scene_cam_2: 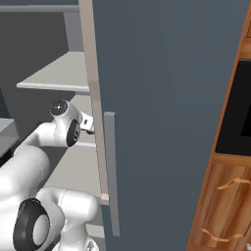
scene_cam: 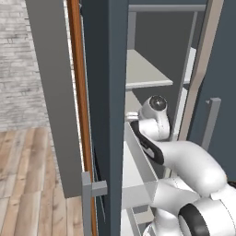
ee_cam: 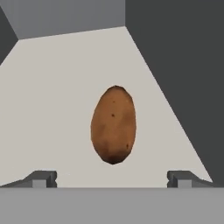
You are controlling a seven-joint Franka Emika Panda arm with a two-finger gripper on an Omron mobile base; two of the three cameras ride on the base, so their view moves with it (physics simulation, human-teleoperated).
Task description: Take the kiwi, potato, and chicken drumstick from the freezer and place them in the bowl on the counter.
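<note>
A tall dark slate-grey freezer cabinet (scene_cam: 103,69) stands open and takes up most of the left base view, its pale grey inner shelves (scene_cam: 143,71) running through the upper middle of the frame. In the right base view its broad slate door (scene_cam_2: 166,98) covers the centre, with a grey bar handle (scene_cam_2: 111,171) down the lower middle and brown wooden drawers (scene_cam_2: 228,206) at the lower right edge. A grey brick wall (scene_cam: 20,60) and light wooden floor (scene_cam: 27,184) fill the left side of the left base view.

The white robot arm with dark joints (scene_cam: 184,170) rises from the lower right of that view and reaches in among the shelves, its hand partly hidden behind the edge of the open door.

In the hand view, a brown oval potato with a rough speckled skin (ee_cam: 113,125) lies at the centre of the frame on a pale grey shelf floor (ee_cam: 52,109), apparently standing apart from the dark walls around it. The two-finger gripper (ee_cam: 112,179) sits at the bottom of the frame, its small dark fingertips (ee_cam: 41,178) spread wide to either side and holding nothing; the potato lies just beyond and between them.
</note>
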